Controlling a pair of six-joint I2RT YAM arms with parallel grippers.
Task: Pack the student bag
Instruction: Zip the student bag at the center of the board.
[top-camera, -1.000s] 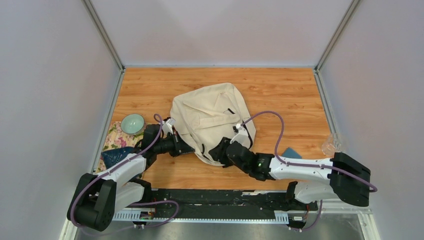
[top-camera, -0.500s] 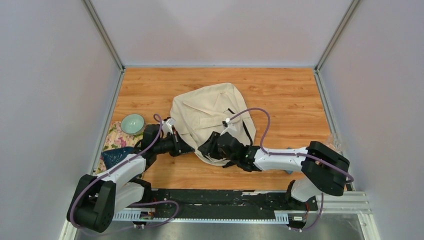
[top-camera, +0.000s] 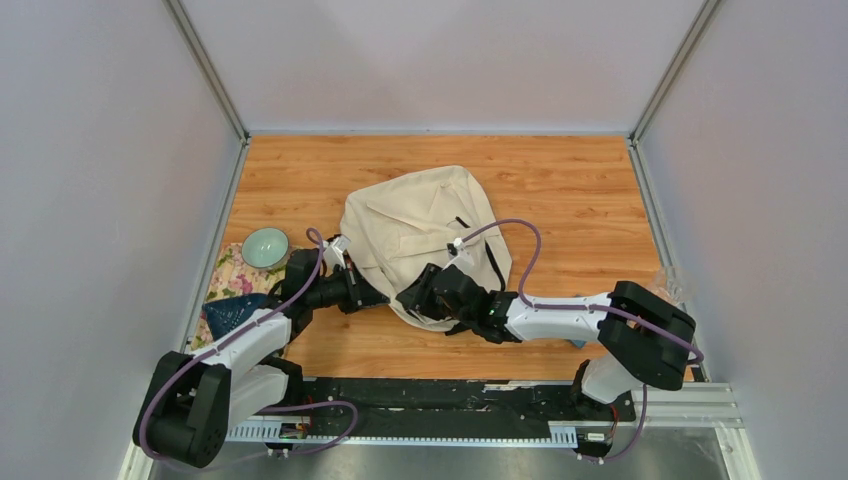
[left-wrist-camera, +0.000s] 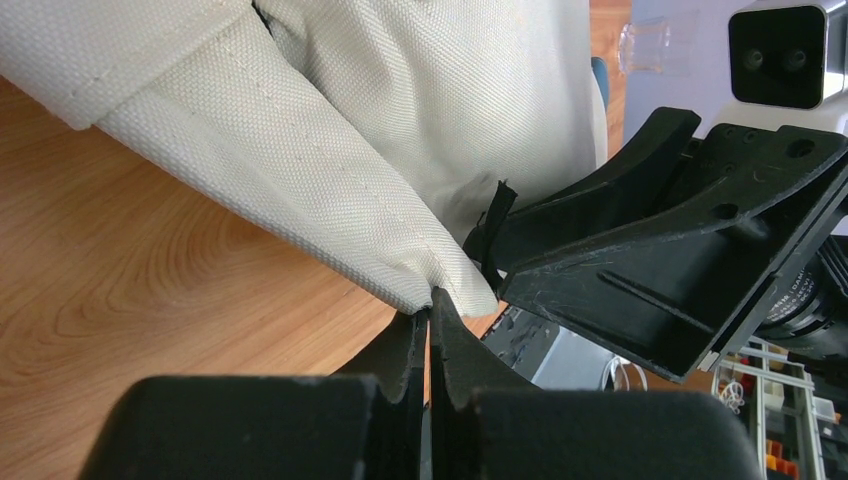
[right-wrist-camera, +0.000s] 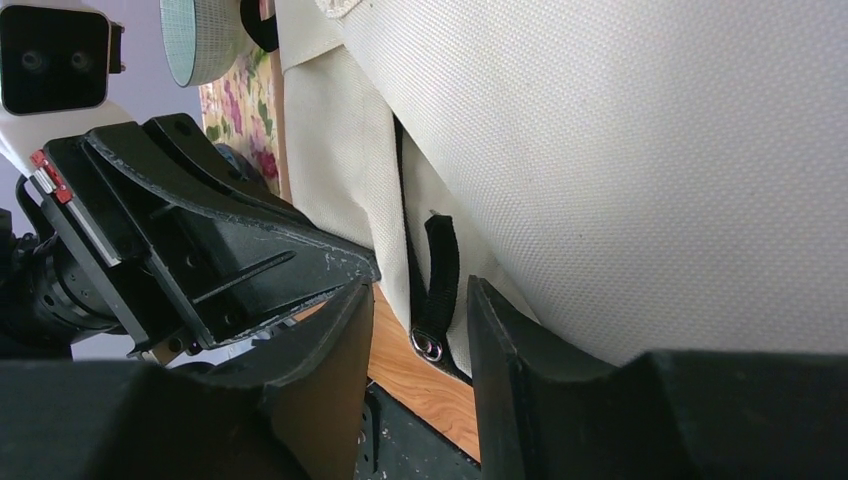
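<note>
1. Left gripper (left-wrist-camera: 430, 303): fingers pressed together, pinching the stitched corner hem of the student bag (top-camera: 420, 225).
2. Right gripper (right-wrist-camera: 418, 292): fingers spread either side of a black webbing pull (right-wrist-camera: 441, 258) ending in a metal ring (right-wrist-camera: 428, 345); I read the pull as apart from both pads.
3. Bag: cream, coarse-weave canvas, slumped mid-table, its near edge between my two wrists.
4. Table (top-camera: 570, 190): wood-grain top, with pale grey walls (top-camera: 440, 60) on three sides.
5. Left edge: mint bowl (top-camera: 265, 246) on a floral cloth (top-camera: 230, 272); a dark blue item (top-camera: 232, 312) is half under my left arm and I cannot identify it.
6. Right edge: a clear object (top-camera: 668, 285), too small to make out.
</note>
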